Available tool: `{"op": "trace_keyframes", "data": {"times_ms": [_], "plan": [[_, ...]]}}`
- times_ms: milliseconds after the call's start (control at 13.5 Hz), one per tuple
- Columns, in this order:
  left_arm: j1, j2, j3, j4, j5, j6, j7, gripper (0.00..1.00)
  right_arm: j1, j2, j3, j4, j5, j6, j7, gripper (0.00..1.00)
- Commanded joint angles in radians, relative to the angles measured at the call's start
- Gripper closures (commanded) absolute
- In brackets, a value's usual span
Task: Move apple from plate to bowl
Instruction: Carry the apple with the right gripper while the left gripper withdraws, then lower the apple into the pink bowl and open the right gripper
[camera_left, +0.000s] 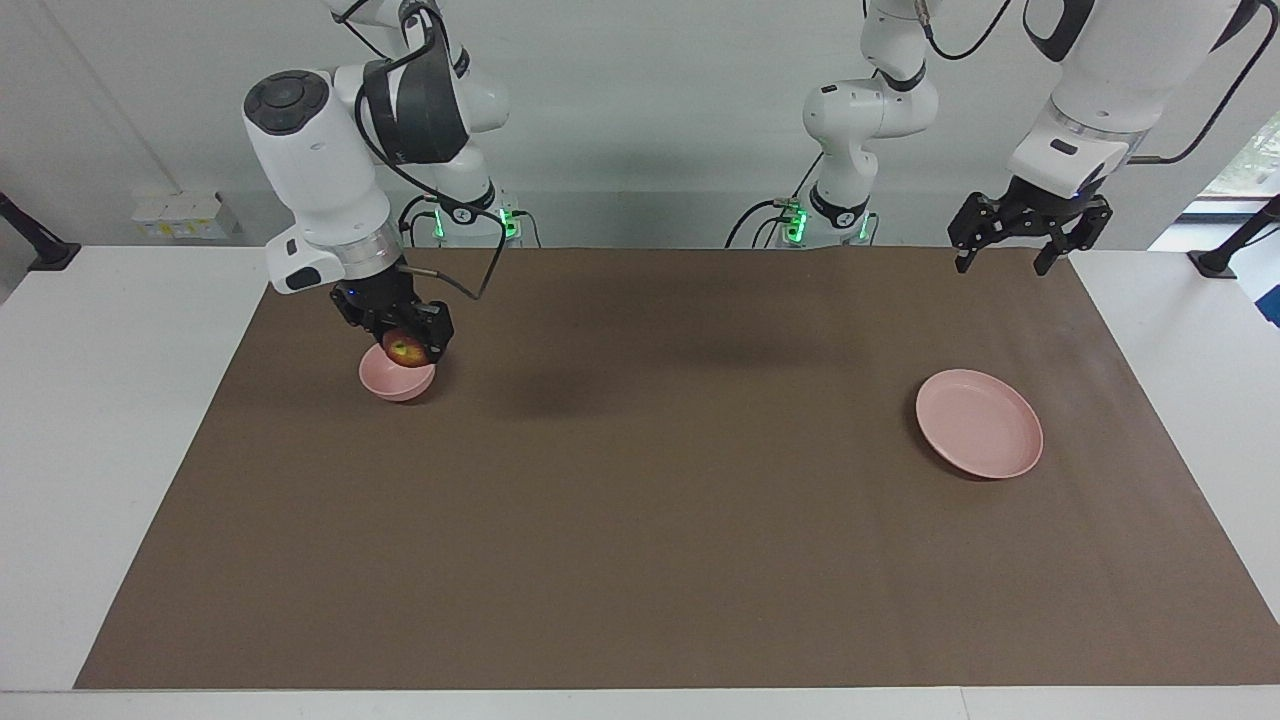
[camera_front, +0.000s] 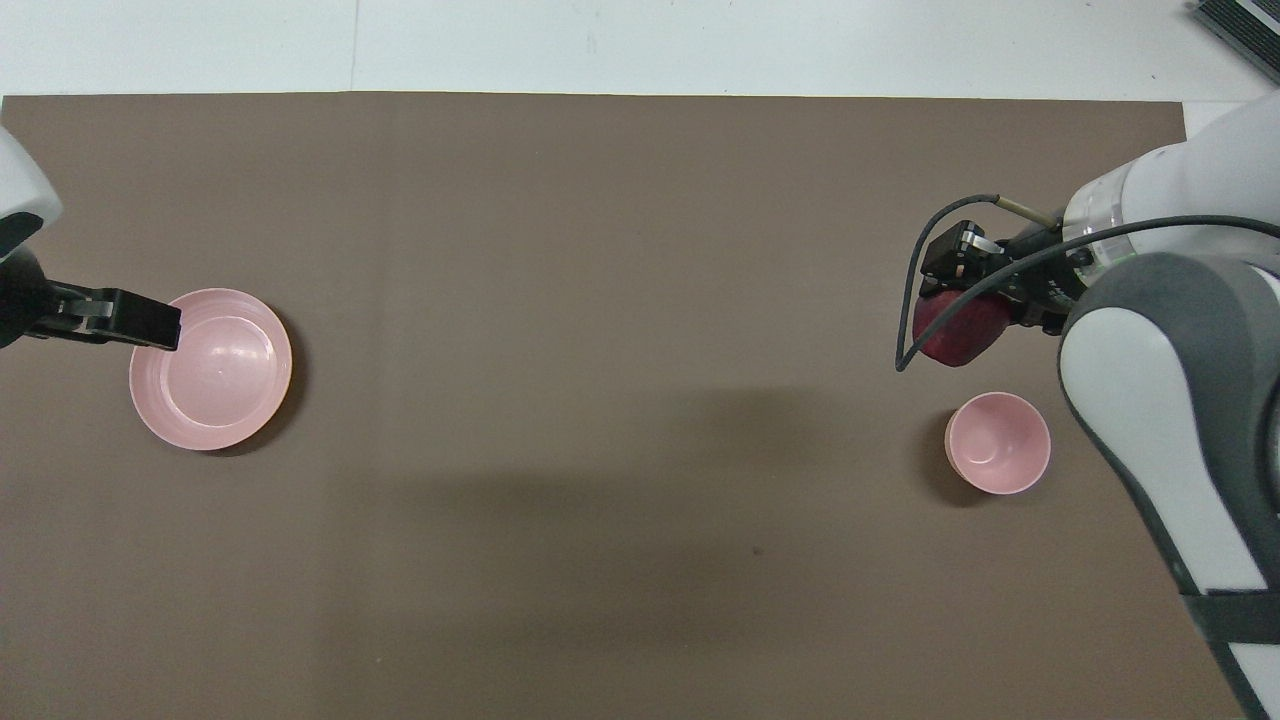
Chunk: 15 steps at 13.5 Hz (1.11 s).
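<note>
Holding the apple (camera_left: 405, 349) clamped between its fingers, our right hand (camera_left: 408, 346) is high up and still short of the bowl (camera_left: 397, 378), at the right arm's end of the tabletop (camera_left: 100, 420).

Item, apple: off the plate, carried in the air, not yet in the bowl. In the facing view it sits right above the bowl's rim; in the overhead view it shows beside the opening, so we judge it not yet over the bowl.

Item, bowl: upright on the brown mat (camera_left: 640, 520), nothing inside it as far as we see.

Item, left hand (camera_left: 1030, 225): fingers apart, holding nothing, raised over the mat's edge near the left arm's base; that arm waits.

Item, plate (camera_left: 980, 423): bare, resting on the mat toward the left arm's end, farther from the robots than the bowl.

Status, as we judge it: pickup is done, the carry is still under way. What is left after that is to lower the apple into the bowl, let the fingers part, and lift our right hand away. The bowl's opening is only somewhat wider than the fruit, so a release from off-centre could bounce it off the rim.
</note>
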Motion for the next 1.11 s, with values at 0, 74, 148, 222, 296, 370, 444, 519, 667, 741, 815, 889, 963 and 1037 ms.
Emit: {"op": "trace_keyframes", "data": {"times_ms": [0, 74, 148, 222, 296, 370, 444, 519, 667, 741, 815, 889, 963, 1037], "plan": [[0.01, -0.004, -0.008, 0.008, -0.019, -0.022, -0.002, 0.0, -0.013, -0.107, 0.007, -0.192, -0.055, 0.118, -0.04, 1.0], [0.01, -0.004, -0.006, 0.008, -0.019, -0.022, -0.002, 0.0, -0.03, -0.121, 0.007, -0.237, -0.084, 0.148, -0.041, 1.0], [0.013, -0.004, -0.005, 0.006, -0.019, -0.022, -0.003, 0.0, -0.048, -0.138, 0.009, -0.29, -0.094, 0.188, -0.046, 1.0], [0.025, -0.004, -0.003, 0.006, -0.019, -0.022, -0.003, 0.0, -0.068, -0.158, 0.009, -0.349, -0.094, 0.228, -0.046, 1.0], [0.033, -0.004, -0.005, 0.006, -0.019, -0.017, 0.001, 0.0, -0.076, -0.178, 0.009, -0.413, -0.094, 0.28, -0.046, 1.0], [0.036, -0.004, -0.003, 0.008, -0.019, -0.019, 0.0, 0.0, -0.08, -0.19, 0.009, -0.459, -0.094, 0.309, -0.046, 1.0], [0.035, -0.004, 0.0, 0.008, -0.017, -0.019, -0.003, 0.0, -0.09, -0.195, 0.009, -0.492, -0.094, 0.328, -0.046, 1.0], [0.035, -0.004, 0.001, 0.006, -0.019, -0.024, -0.003, 0.0, -0.093, -0.193, 0.009, -0.521, -0.094, 0.366, -0.047, 1.0], [0.025, -0.005, 0.003, 0.005, -0.017, -0.027, -0.003, 0.0, -0.12, -0.187, 0.009, -0.57, -0.094, 0.435, -0.078, 1.0], [0.031, -0.005, 0.003, 0.005, -0.019, -0.027, 0.0, 0.0, -0.131, -0.188, 0.009, -0.601, -0.094, 0.476, -0.124, 1.0], [0.016, -0.005, 0.009, 0.005, -0.017, -0.027, -0.006, 0.0, -0.142, -0.179, 0.007, -0.625, -0.094, 0.528, -0.141, 1.0], [0.005, -0.008, 0.018, 0.005, -0.019, -0.027, -0.007, 0.0, -0.162, -0.155, 0.009, -0.65, -0.094, 0.587, -0.146, 1.0], [-0.016, -0.01, 0.038, 0.003, -0.019, -0.027, -0.007, 0.0, -0.166, -0.143, 0.009, -0.662, -0.094, 0.61, -0.146, 0.98], [-0.048, -0.01, 0.078, 0.002, -0.019, -0.027, -0.007, 0.0, -0.165, -0.135, 0.009, -0.662, -0.094, 0.601, -0.143, 0.75]]}}
